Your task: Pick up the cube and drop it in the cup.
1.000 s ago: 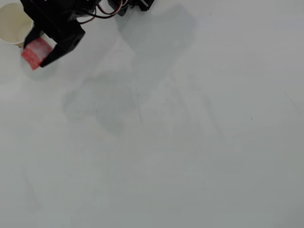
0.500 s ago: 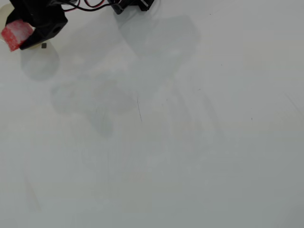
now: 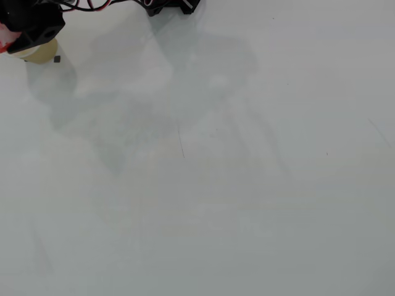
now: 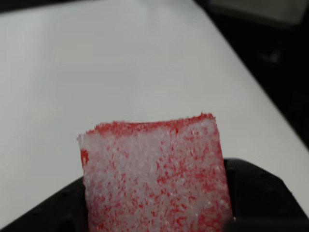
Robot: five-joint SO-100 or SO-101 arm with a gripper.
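Observation:
In the overhead view my black gripper (image 3: 8, 39) is in the top left corner, shut on the red cube (image 3: 3, 41), of which only a sliver shows at the frame's left edge. The arm hangs over the tan cup (image 3: 42, 53); just part of the cup's side shows below it and its rim is partly hidden. The wrist view's lower middle is filled by the cube (image 4: 154, 174), its whitish face speckled red, held between black fingers (image 4: 256, 193) above the white table. The cup is out of sight in the wrist view.
The arm's black base with red and black wires (image 3: 166, 6) sits at the top edge. A tiny dark speck (image 3: 57, 59) lies by the cup. The white table (image 3: 247, 185) ends at a dark edge (image 4: 270, 72) on the wrist view's right.
The gripper has carried the cube up and to the left, from beside the cup to over it. The cube has nearly left the overhead frame.

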